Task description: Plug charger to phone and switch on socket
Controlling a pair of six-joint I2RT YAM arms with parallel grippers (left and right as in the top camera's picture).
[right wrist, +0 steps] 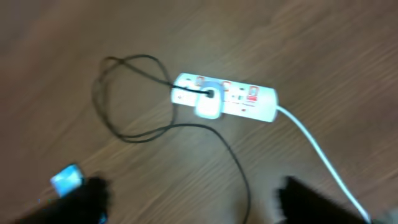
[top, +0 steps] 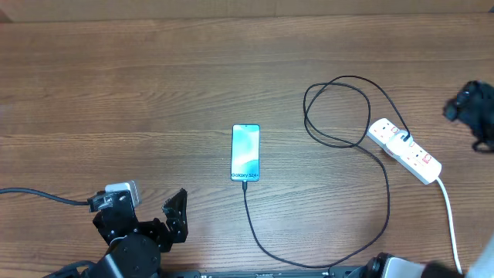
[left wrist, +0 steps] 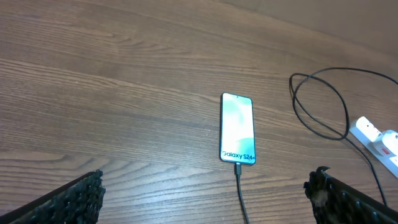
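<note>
Left claw [left wrist: 206, 182] hangs high over the near edge of the wooden table [top: 154, 93] with its two fingers [left wrist: 74, 199] spread wide and nothing between them. The phone [left wrist: 237, 127] lies ahead of it, flat and face up, its lit blue-white screen showing "Galaxy S24" at the near end. Into that near end the charger [left wrist: 239, 182] is plugged; in the overhead view its thin black cable runs toward the table's front edge, curves round to the right, climbs and makes a loose loop before reaching the socket [top: 404, 149]. Right claw [right wrist: 191, 186] hangs at the right side of the table, near the socket, its fingers also apart and empty, blurred in its own camera. The socket lies at a slant, well apart from the phone, with a white plug [right wrist: 205, 107] seated in it and its thick white cord [top: 449, 216] trailing toward the front edge. Red switches show on it, but whether any is on I cannot tell
</note>
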